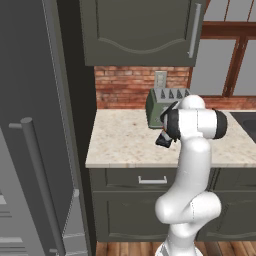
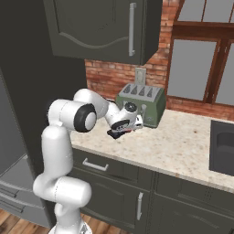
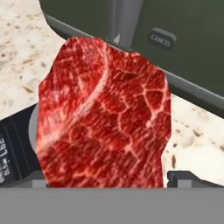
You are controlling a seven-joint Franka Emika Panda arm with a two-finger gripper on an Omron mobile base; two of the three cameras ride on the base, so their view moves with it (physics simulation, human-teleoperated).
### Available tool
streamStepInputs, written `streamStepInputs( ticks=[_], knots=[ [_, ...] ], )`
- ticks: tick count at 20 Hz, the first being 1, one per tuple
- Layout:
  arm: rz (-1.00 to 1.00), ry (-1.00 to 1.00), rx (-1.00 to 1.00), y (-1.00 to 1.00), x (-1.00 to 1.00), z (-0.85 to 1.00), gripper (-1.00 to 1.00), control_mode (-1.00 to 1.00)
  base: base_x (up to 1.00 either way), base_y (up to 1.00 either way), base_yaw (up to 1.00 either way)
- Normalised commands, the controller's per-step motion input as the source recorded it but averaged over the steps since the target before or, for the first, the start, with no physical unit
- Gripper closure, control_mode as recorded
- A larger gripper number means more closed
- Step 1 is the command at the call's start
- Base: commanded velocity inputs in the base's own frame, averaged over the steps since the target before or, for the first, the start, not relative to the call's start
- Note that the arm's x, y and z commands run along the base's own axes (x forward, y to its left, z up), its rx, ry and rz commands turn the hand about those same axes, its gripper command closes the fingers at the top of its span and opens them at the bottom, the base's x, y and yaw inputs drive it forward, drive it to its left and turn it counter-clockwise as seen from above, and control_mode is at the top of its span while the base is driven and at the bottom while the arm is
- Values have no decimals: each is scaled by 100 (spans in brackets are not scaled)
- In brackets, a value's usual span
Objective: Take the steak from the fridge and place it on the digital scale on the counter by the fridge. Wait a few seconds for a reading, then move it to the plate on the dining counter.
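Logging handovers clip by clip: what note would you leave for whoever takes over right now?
Gripper open, fingers either side of the steak, no grip visible.
Steak lies on the scale on the counter, in front of the toaster.
Done: steak out of the fridge and onto the scale.
Left: wait for the reading, grasp it, carry it to the plate on the dining counter.

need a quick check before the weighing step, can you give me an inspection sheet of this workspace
surface: beige speckled stone counter, nothing spilled
job's things: flat red raw steak over the small black digital scale; tall grey metal fridge beside the counter
clutter: green four-slot toaster right behind the scale
grippers: two-finger gripper open, low over the steak
cables: nothing seen
surroundings: red brick wall, dark upper cabinet, wood-framed window
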Motion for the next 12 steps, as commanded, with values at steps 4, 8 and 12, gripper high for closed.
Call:
streamStepInputs(
  ticks=[4, 8, 12],
  knots=[
    [0, 5, 2, 0, 8, -17, -100, -100, 0, 0, 0],
    [0, 1, 1, 0, 1, -12, 100, -100, 0, 0, 0],
    [0, 0, 1, 0, 0, 0, 100, -100, 0, 0, 0]
  ],
)
